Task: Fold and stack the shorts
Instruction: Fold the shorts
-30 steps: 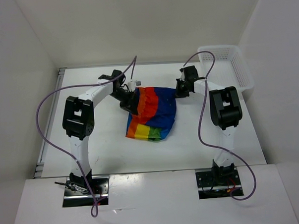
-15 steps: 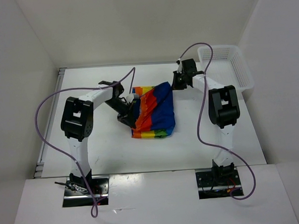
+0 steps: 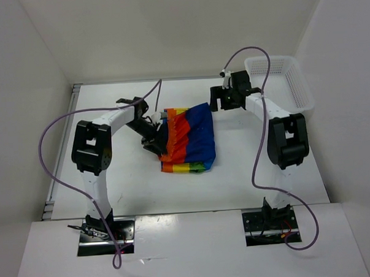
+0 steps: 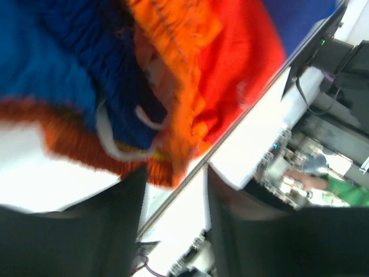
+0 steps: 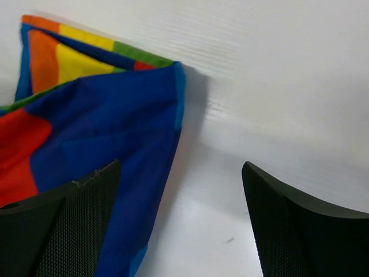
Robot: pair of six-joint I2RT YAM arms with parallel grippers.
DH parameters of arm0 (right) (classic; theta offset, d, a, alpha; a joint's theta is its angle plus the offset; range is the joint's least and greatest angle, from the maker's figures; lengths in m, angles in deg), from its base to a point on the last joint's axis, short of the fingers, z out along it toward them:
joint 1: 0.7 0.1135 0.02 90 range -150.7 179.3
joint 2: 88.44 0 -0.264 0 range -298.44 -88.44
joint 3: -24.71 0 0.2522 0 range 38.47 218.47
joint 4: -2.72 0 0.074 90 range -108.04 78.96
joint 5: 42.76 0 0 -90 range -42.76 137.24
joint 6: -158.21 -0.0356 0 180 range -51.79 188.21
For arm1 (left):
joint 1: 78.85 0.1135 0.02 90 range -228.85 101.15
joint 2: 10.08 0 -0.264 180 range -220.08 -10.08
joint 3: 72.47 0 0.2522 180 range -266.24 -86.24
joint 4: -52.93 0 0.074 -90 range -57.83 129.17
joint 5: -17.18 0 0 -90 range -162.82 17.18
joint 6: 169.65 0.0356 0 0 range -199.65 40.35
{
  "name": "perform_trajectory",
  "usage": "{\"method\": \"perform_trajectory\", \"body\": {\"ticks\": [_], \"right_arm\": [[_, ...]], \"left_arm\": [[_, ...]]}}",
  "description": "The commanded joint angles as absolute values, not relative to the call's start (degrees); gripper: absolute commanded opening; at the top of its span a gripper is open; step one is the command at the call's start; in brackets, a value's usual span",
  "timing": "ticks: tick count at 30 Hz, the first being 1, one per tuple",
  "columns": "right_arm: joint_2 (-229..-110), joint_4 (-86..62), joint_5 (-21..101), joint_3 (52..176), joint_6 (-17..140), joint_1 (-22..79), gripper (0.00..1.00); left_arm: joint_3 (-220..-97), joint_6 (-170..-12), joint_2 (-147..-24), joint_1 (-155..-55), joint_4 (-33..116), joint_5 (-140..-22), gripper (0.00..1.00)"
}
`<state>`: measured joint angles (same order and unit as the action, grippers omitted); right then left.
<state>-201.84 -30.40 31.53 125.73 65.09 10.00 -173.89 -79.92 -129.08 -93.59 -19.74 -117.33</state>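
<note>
The shorts (image 3: 188, 138), rainbow-striped, lie folded in a compact bundle on the middle of the white table (image 3: 113, 178). My left gripper (image 3: 153, 137) is at their left edge. In the left wrist view its jaws (image 4: 176, 190) stand apart with nothing between them, and the orange waistband (image 4: 173, 115) and white drawstring (image 4: 109, 144) lie just past the tips. My right gripper (image 3: 223, 100) hovers off the far right corner of the shorts (image 5: 104, 115). It (image 5: 181, 173) is wide open over bare table, with one finger (image 5: 63, 225) above the blue cloth.
A white mesh basket (image 3: 279, 79) stands at the back right corner of the table. Purple cables arc over both arms. White walls enclose the table on three sides.
Both grippers opened and let go of the shorts, which now lie flat and folded. The right gripper lifted almost straight up. The left gripper drew slightly toward the near edge of the table.
</note>
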Motion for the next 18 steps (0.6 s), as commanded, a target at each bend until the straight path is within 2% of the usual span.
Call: {"method": "perform_trajectory", "body": {"ticks": [1,6,10,14,18], "right_arm": [[-191.81,-33.35,27.91,120.68,69.87,10.99,0.90],[-183.64,-36.35,27.28,109.69,76.29,16.34,0.88],[-181.52,-36.88,27.29,104.83,76.29,18.46,0.88],[-180.20,-36.88,29.75,101.14,76.29,18.46,0.89],[-180.20,-37.41,27.29,98.95,77.43,19.60,0.89]], "left_arm": [[-178.07,-79.65,-121.19,-90.20,-17.09,-117.73,0.56],[-181.33,-79.65,-119.94,-89.05,-7.78,-114.66,0.68],[-185.45,-79.65,-124.24,-90.27,-1.79,-111.15,0.68],[-190.99,-79.65,-131.00,-93.87,-0.74,-107.11,0.70],[-194.60,-79.65,-135.32,-96.42,0.59,-102.54,0.72]]}}
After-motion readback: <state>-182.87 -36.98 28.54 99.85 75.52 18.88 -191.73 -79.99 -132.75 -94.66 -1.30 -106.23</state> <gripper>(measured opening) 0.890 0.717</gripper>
